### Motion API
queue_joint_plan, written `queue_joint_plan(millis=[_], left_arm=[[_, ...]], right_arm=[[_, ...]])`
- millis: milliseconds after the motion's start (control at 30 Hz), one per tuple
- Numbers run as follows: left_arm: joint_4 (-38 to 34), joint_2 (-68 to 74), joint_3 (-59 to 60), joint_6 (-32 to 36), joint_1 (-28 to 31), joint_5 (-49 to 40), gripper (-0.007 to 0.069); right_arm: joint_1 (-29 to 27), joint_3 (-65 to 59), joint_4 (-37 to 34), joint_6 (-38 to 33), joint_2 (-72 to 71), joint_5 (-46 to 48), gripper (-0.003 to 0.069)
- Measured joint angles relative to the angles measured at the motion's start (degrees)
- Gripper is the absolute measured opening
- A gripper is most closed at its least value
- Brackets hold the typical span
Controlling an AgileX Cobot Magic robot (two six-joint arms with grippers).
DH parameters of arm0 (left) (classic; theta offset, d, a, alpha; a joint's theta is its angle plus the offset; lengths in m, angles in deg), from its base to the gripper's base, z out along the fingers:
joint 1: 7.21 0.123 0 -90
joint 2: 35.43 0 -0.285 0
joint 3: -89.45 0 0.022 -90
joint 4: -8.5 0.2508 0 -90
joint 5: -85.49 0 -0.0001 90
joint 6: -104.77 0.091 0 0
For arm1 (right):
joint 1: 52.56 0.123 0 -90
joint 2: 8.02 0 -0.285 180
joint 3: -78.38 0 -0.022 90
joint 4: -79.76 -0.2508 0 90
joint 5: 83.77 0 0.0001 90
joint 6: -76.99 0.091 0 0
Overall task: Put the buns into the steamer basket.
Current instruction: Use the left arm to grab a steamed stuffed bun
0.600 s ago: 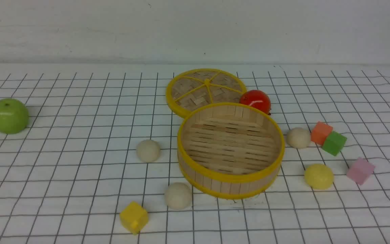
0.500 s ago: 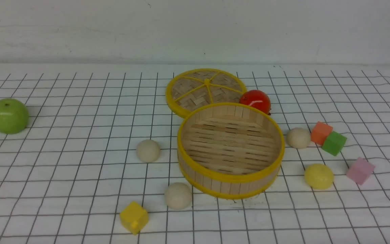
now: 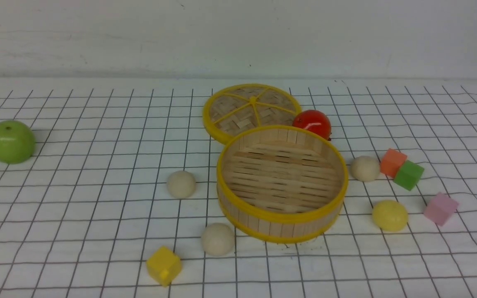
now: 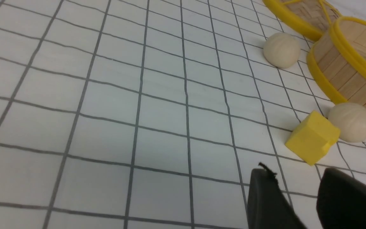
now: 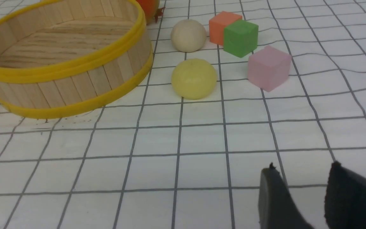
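Note:
The steamer basket [image 3: 282, 215] stands empty at mid-table; it also shows in the left wrist view [image 4: 345, 73] and right wrist view [image 5: 68, 86]. Cream buns lie at its left [image 3: 181, 184], front left [image 3: 218, 239] and right [image 3: 364, 168]; a pale yellow bun [image 3: 390, 215] lies at its front right. The left wrist view shows two cream buns [image 4: 281, 50] [image 4: 350, 122]. The right wrist view shows the yellow bun [image 5: 194, 78] and a cream bun [image 5: 188, 35]. My left gripper [image 4: 297, 178] and right gripper [image 5: 302, 173] are open, empty, short of the buns, and out of the front view.
The woven lid [image 3: 251, 109] and a red tomato [image 3: 312, 123] lie behind the basket. A green apple [image 3: 10, 141] sits far left. A yellow cube [image 3: 163, 265] lies front left; orange [image 3: 392, 162], green [image 3: 408, 175] and pink [image 3: 440, 208] cubes lie right.

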Motion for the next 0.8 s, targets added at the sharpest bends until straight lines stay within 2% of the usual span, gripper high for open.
queue_joint_plan(millis=[200,300,367,433,600,633,700,733,800], left_arm=[[-1.83,0.00,0.00,0.00,0.00,1.55,0.0238],[-8.75,0.00,0.00,-1.77,0.00,4.76,0.0238],[-18.65,0.00,0.00,-4.64,0.00,8.82,0.0238],[-25.19,0.00,0.00,-6.06,0.00,13.51,0.0238],[-30.70,0.00,0.00,-5.22,0.00,23.34,0.0225],[-31.14,0.00,-0.12,-5.10,0.00,23.89,0.0211],[-31.19,0.00,-3.26,-4.25,0.00,19.16,0.0125],[-31.08,0.00,-3.66,-4.25,0.00,18.64,0.0125],[-27.88,0.79,-9.29,-1.06,0.00,11.93,0.0036]], right_arm=[[0.00,0.00,0.00,0.00,0.00,0.00,0.0241],[0.00,0.00,0.00,0.00,0.00,0.00,0.0241],[0.00,0.00,0.00,0.00,0.00,0.00,0.0241],[0.00,0.00,0.00,0.00,0.00,0.00,0.0241],[0.00,0.00,0.00,0.00,0.00,0.00,0.0241],[0.00,0.00,0.00,0.00,0.00,0.00,0.0241],[0.00,0.00,0.00,0.00,0.00,0.00,0.0241],[0.00,0.00,0.00,0.00,0.00,0.00,0.0241],[0.00,0.00,0.00,0.00,0.00,0.00,0.0241]])
